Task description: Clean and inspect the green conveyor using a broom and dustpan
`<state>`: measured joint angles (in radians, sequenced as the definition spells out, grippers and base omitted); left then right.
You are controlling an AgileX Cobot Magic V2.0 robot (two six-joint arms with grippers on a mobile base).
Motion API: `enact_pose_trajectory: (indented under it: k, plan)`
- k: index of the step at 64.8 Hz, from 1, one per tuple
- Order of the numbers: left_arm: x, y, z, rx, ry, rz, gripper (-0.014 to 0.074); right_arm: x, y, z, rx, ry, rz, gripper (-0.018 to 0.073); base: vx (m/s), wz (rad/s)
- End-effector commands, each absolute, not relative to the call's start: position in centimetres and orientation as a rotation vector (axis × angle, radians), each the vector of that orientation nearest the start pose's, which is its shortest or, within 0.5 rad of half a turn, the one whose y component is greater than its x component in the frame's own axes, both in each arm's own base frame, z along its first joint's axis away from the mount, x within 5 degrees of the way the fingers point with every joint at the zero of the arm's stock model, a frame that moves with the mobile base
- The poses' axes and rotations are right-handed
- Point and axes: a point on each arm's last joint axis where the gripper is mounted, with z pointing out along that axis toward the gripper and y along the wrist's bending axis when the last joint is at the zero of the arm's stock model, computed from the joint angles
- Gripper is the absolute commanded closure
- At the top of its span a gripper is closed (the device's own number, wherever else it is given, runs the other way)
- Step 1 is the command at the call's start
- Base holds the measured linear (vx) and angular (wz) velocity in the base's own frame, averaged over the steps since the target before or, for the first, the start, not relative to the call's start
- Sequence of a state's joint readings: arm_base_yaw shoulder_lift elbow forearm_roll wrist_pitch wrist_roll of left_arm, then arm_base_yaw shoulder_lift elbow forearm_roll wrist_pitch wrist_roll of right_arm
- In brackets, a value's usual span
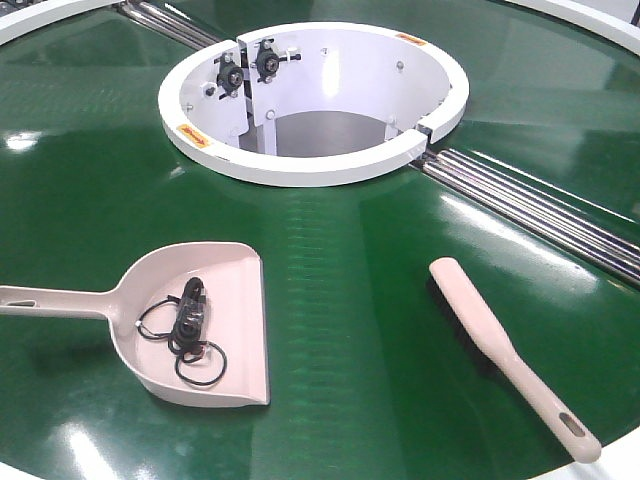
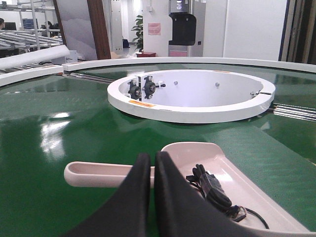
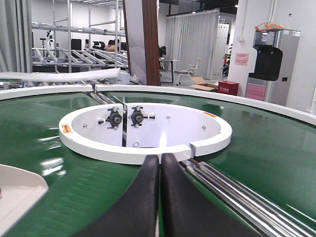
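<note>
Green conveyor (image 1: pixel 330 270) surface is spread across the whole front view as a glossy dark-green belt, curved around a white ring-shaped hub (image 1: pixel 300 165) set toward the top centre. Silver metal rails (image 1: pixel 540 205) are seen running from the hub's right side toward the right edge, and a second set is visible at the upper left. On the belt at the lower left the dustpan (image 1: pixel 235 285) is laid flat, its long handle pointed to the left edge and its wide mouth turned to the right. Inside the pan a bundle of black cable (image 1: pixel 188 325) with loose loops is held. Well apart from it, at the lower right, the broom (image 1: pixel 480 320) is laid diagonally on the belt, black bristles showing along its left side and the slotted handle end reaching toward the lower right corner. In the left wrist view the left gripper (image 2: pixel 152 160) is seen with its black fingers pressed together on nothing, held level well back from the dustpan. In the right wrist view the right gripper (image 3: pixel 160 160) is likewise closed and empty, held over the belt in front of the hub, beside the rails.
</note>
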<state>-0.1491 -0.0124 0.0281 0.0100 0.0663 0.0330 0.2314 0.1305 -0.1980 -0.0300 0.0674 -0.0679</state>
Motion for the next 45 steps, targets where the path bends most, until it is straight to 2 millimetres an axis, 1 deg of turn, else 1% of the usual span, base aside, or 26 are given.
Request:
enact_pose_trajectory:
  k: [1, 7, 17, 20, 25, 30, 45]
  plan:
    - [5.5, -0.8, 20.3, 0.131, 1.481, -0.099, 0.0602, 5.9, 1.1, 27.7, -0.218, 1.388, 0.040, 0.0568, 0.00, 0.00]
    - [5.5, -0.8, 20.3, 0.131, 1.481, -0.099, 0.0602, 6.3, 0.8, 25.7, -0.187, 1.412, -0.008, 0.0568, 0.00, 0.00]
    - [5.5, -0.8, 20.3, 0.131, 1.481, -0.099, 0.0602, 6.3, 0.9, 21.1, -0.204, 1.418, -0.018, 0.0568, 0.00, 0.00]
    - [5.5, -0.8, 20.3, 0.131, 1.481, -0.099, 0.0602, 6.0, 0.8, 20.8, -0.200, 1.464, -0.023, 0.0568, 0.00, 0.00]
    - [5.5, -0.8, 20.3, 0.131, 1.481, -0.099, 0.0602, 5.5, 0.6, 20.4, -0.181, 1.482, -0.034, 0.0568, 0.00, 0.00]
    - [5.5, -0.8, 20.3, 0.131, 1.482, -0.099, 0.0602, 5.6, 0.5, 20.1, -0.172, 1.509, -0.043, 0.0568, 0.00, 0.00]
    - [5.5, -0.8, 20.2, 0.131, 1.484, -0.099, 0.0602, 5.6, 0.3, 20.2, -0.147, 1.511, -0.077, 0.0568, 0.00, 0.00]
